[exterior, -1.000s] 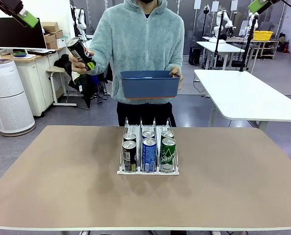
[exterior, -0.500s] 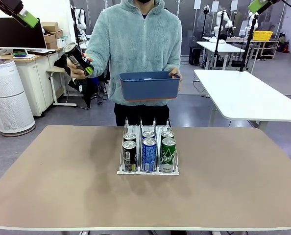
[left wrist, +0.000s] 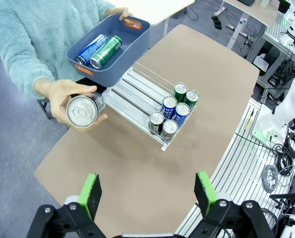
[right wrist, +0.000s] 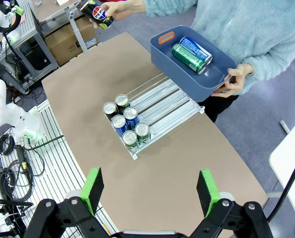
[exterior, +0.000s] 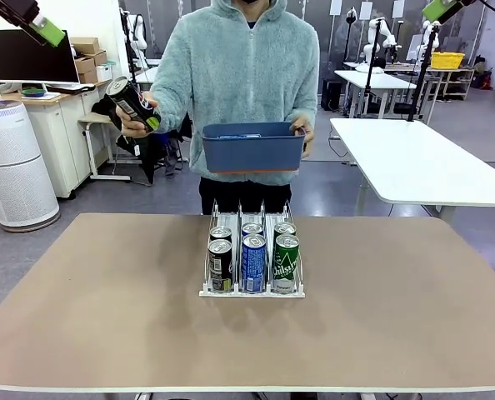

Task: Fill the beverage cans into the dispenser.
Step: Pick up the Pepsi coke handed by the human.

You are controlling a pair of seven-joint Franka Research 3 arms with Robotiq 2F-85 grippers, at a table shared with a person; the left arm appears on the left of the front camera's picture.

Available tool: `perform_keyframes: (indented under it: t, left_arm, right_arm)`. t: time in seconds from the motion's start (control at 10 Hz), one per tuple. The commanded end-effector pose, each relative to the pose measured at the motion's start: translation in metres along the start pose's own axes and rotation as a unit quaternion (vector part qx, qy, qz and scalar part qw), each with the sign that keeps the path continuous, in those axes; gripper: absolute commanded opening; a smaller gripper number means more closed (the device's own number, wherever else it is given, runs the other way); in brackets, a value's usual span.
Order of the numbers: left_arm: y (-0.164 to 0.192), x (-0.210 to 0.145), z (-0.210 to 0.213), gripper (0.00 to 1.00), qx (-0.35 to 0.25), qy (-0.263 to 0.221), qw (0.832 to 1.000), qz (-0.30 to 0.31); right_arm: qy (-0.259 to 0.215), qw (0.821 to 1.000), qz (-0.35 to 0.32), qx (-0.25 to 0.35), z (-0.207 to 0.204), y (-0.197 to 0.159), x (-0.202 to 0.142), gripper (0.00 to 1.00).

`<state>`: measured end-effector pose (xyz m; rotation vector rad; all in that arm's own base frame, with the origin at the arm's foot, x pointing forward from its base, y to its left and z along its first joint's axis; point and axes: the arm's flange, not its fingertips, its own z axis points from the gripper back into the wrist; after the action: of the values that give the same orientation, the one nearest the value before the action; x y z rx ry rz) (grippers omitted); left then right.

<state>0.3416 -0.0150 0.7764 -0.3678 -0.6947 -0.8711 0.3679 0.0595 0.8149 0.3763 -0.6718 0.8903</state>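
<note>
Black can [exterior: 134, 103] offered beyond the dispenser [exterior: 252, 292]; both grippers idle.
Person's hand [left wrist: 63, 99] wraps the can, tilted, past the dispenser's far end on the left arm's side. A bin [exterior: 252, 147] holding a blue can [left wrist: 90, 48] and a green can [left wrist: 106, 51] is held just beyond that far end. Six cans [exterior: 253, 262] fill the near end, two per lane. Left gripper [left wrist: 148, 191] and right gripper [right wrist: 150, 189] hang high above the dispenser, fingers spread, empty. Recommended: the left gripper takes the can's body clear of the person's fingers, then loads the dark lane from the far end.
</note>
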Motion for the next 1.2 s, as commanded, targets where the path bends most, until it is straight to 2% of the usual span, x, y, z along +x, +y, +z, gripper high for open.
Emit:
perform_keyframes:
  t: [0.0,1.1]
  left_arm:
    - [0.0016,-0.0011,0.0025,1.0,-0.007,-0.001,1.0,0.007]
    - [0.0016,-0.0011,0.0025,1.0,-0.007,-0.001,1.0,0.007]
  right_arm:
    - [0.0,1.0,-0.004,0.004,-0.0005,0.002,-0.0004,1.0]
    - [0.0,1.0,-0.004,0.004,-0.0005,0.002,-0.0004,1.0]
